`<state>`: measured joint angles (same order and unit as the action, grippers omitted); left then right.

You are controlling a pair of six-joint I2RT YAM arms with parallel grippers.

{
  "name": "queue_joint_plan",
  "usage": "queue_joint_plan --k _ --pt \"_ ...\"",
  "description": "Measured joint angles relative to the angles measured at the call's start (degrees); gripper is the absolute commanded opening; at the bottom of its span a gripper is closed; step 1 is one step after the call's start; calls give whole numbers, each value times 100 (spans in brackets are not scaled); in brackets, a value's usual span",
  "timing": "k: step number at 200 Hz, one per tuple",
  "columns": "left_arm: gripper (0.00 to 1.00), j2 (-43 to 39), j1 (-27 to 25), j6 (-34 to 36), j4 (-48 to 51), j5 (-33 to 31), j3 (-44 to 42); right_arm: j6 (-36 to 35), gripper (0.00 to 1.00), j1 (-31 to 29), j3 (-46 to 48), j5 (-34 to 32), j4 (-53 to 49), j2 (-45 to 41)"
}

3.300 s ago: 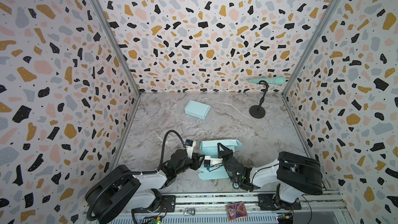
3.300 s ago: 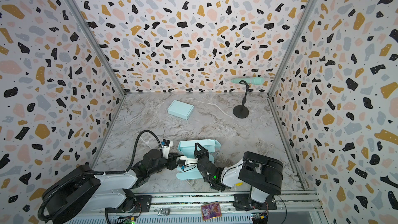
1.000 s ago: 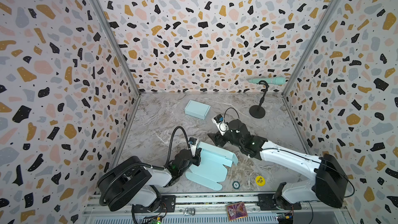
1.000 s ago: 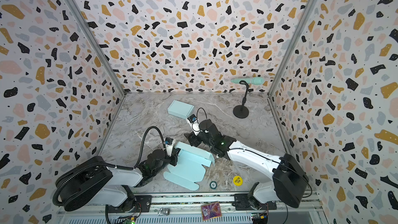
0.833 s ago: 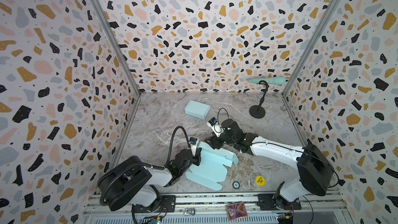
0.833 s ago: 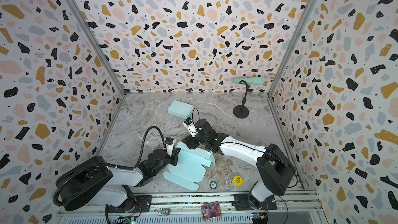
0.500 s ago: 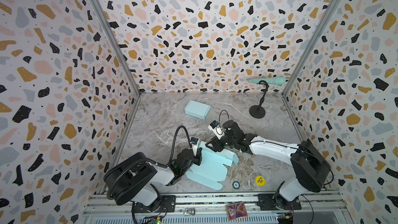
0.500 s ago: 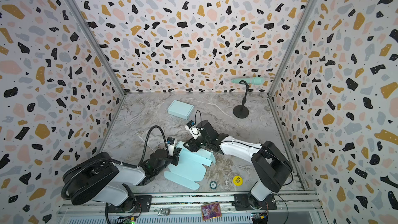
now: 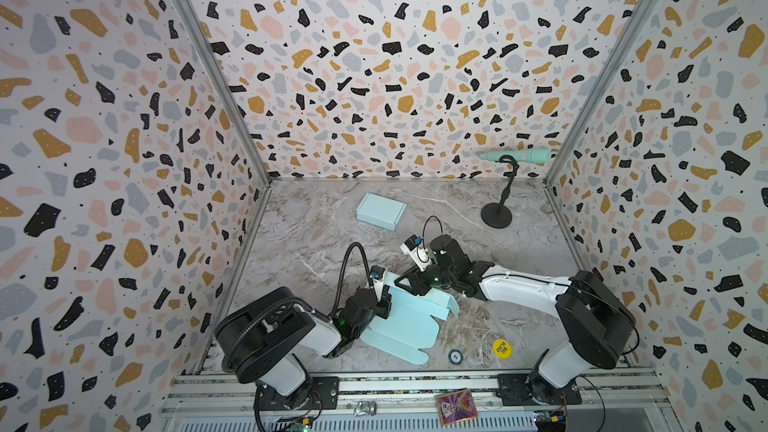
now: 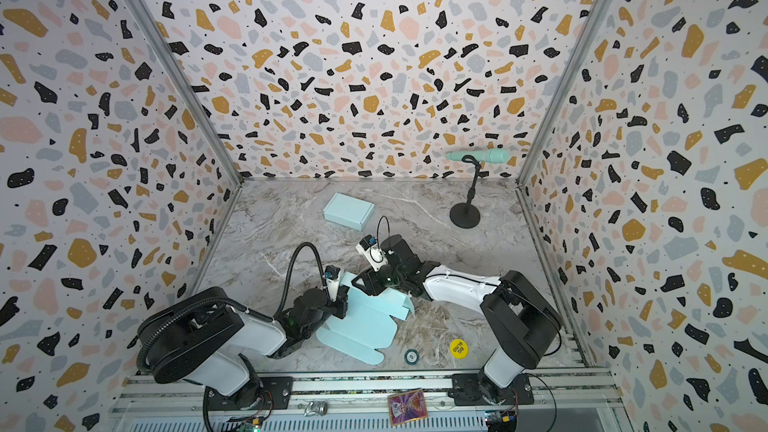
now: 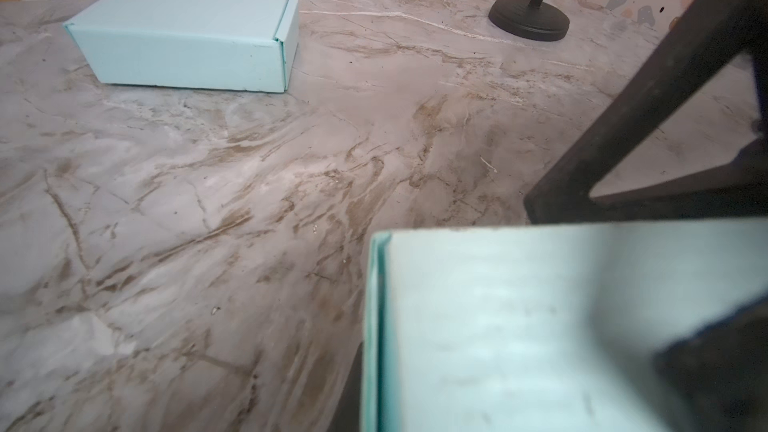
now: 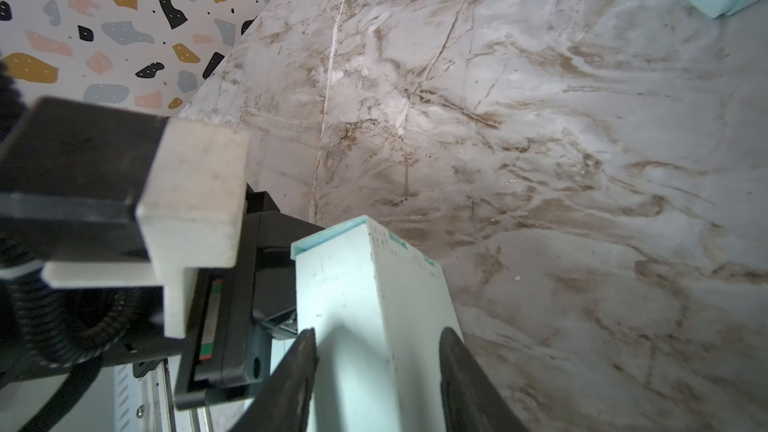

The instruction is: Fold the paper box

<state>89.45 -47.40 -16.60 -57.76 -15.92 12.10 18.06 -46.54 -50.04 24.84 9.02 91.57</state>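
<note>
Front of the desk (image 9: 316, 251): the paper box (image 9: 399, 326) lies half-flat between both arms. The left tool (image 9: 384, 305) is clamped on its side edge, probably anchoring it. The right tool (image 9: 409, 284) straddles a raised flap, likely to fold it. Can't tell if it's actually pinching.
</note>
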Motion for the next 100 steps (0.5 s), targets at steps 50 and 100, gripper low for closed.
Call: queue_joint_plan --k 50,100 --pt "18 68 -66 -90 -44 -79 -50 127 46 -63 127 -44 111 -26" --pt "17 -72 -85 -210 -175 -96 -232 142 45 -83 127 -170 111 -46"
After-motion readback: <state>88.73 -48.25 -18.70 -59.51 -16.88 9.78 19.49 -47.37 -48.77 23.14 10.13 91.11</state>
